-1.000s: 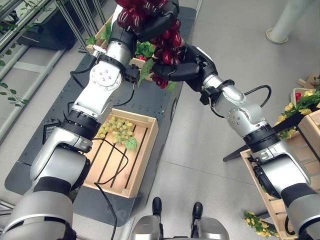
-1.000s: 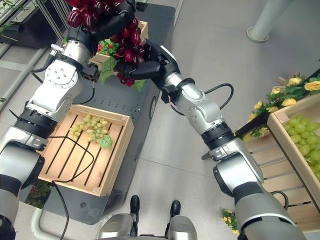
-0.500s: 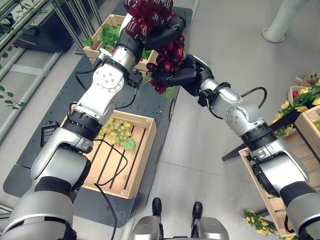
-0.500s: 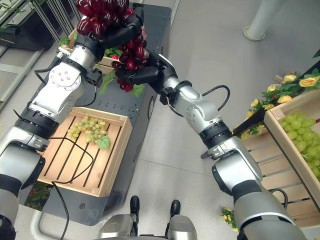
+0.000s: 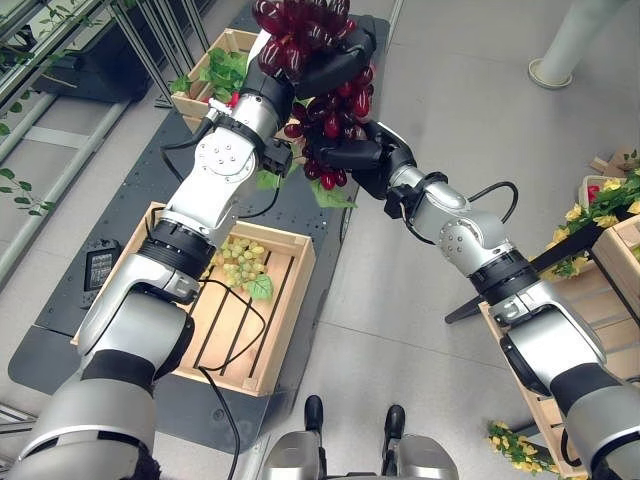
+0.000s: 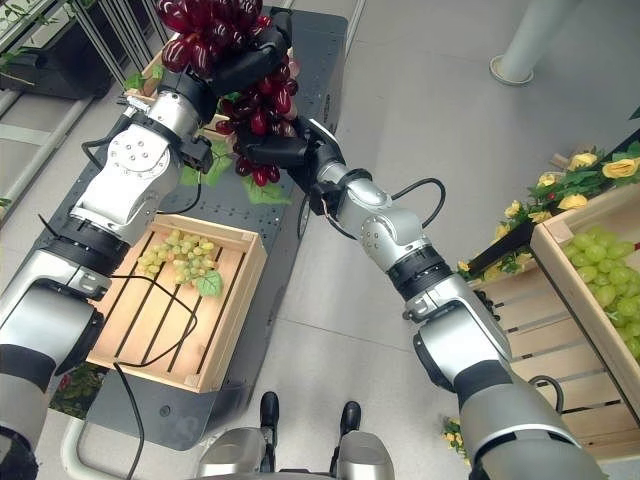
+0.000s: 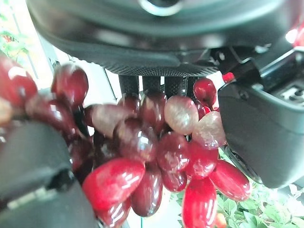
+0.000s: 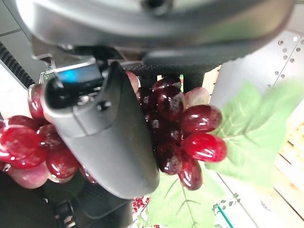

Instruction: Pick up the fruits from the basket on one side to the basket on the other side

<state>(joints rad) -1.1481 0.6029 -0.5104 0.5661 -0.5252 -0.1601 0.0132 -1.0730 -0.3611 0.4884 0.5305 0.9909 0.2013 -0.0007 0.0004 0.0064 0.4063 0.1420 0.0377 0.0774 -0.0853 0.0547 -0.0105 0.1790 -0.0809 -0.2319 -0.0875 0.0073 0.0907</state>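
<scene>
Both hands are raised at about 12 o'clock in the head views, closed together on one bunch of red grapes [image 5: 320, 70]. The left hand [image 5: 335, 62] curls round the upper part of the bunch, and the right hand [image 5: 350, 155] clasps the lower part, its thumb [image 8: 102, 137] lying across the berries in the right wrist view. A green leaf [image 5: 330, 195] hangs from the bottom of the bunch. Compared with a second ago, the bunch and both hands have barely moved in the head views, and the right forearm is at much the same angle. The bunch hangs in the air above the dark bench [image 5: 130, 215], not in any crate. Down at 8 o'clock, a slatted wooden crate [image 5: 275, 320] rests on the bench with a bunch of green grapes [image 5: 240, 262] in its far corner, unchanged. A second wooden crate [image 5: 215, 60] with green leaves sits at 11 o'clock behind the left arm. At 3 o'clock a wooden crate [image 6: 570, 275] holds more green grapes [image 6: 612, 280], with yellow flowers [image 6: 590, 170] beside it.
</scene>
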